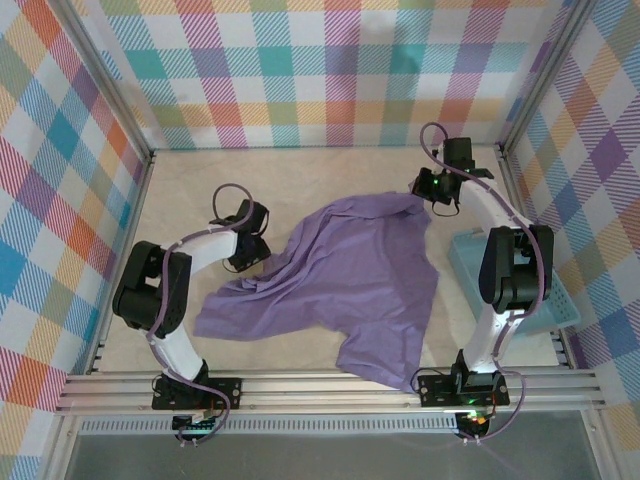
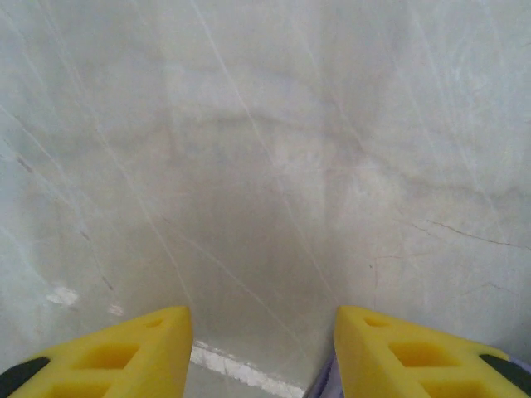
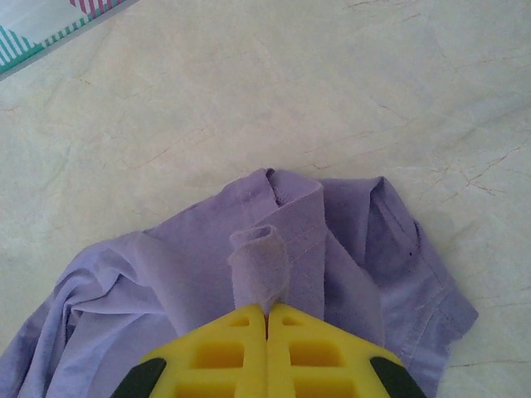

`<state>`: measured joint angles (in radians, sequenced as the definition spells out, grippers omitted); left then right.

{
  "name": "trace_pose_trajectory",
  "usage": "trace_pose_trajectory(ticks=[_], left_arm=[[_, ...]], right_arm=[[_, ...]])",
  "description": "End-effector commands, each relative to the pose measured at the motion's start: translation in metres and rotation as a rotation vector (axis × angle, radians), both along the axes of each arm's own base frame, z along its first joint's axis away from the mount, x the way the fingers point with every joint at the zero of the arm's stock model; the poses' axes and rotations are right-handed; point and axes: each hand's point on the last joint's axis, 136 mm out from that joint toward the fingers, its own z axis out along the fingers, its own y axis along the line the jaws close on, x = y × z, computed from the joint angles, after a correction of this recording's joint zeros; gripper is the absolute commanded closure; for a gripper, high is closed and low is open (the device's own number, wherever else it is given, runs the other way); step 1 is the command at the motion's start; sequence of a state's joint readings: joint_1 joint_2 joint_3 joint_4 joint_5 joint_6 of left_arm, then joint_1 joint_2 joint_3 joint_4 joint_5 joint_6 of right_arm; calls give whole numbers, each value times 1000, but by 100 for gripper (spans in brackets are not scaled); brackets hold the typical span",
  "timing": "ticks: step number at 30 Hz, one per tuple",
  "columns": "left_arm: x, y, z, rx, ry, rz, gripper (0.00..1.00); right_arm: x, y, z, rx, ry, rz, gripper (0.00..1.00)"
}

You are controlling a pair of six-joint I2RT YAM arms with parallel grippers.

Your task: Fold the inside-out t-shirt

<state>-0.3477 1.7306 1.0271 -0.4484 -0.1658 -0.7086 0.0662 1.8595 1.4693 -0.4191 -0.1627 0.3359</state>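
- Left fingers [image 1: 250,258]: positioned at the 9 o'clock edge of the inside-out t-shirt [image 1: 340,280], low over the desk [image 1: 300,170].
  - In the left wrist view the two yellow fingers stood about half apart with bare desk between them. Nothing was gripped.
  - A sliver of purple fabric showed just beside the inner face of one finger, at 5 o'clock of that view.
  - Judgement: this position suited taking up the shirt's left edge, so that both sides of the cloth could be controlled.
- Inside-out t-shirt: lay crumpled, not flat, across the middle of the desk.
  - It ran from the held corner at 1 o'clock down to a lobe at 6 o'clock that reached the near rail [image 1: 330,385].
  - A sleeve-like flap pointed toward 8 o'clock.
  - No fold was made. The task was judged to be at its early, spreading stage.
- Right fingers [image 3: 267,319]: fully closed on a small rolled tuck of hemmed fabric at the shirt's 1 o'clock corner.
  - The right wrist view showed the cloth fanning away from the pinch onto the desk.
  - Judgement: the corner was held to anchor the shirt or draw it taut toward the far side. Thin fabric in so small a pinch could slip.
- Light blue basket [image 1: 560,310]: sat at 3 o'clock, just beside the right arm [image 1: 500,270] and near the shirt's right edge. It was judged to play no part in the fold.
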Motion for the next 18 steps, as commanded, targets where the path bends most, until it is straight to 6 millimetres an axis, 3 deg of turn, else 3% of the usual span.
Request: trace_pose_trajectory(ticks=[1, 10, 13, 18], left_arm=[[3, -12, 34, 86, -71, -96, 51], [4, -51, 6, 29, -3, -208, 52], [7, -60, -7, -4, 20, -220, 58], [18, -46, -22, 41, 53, -168, 63]], right_arm=[[-3, 6, 12, 16, -26, 14, 100], [-6, 9, 7, 4, -14, 18, 100], [-7, 8, 7, 0, -14, 19, 100], [-7, 9, 6, 3, -12, 19, 100]])
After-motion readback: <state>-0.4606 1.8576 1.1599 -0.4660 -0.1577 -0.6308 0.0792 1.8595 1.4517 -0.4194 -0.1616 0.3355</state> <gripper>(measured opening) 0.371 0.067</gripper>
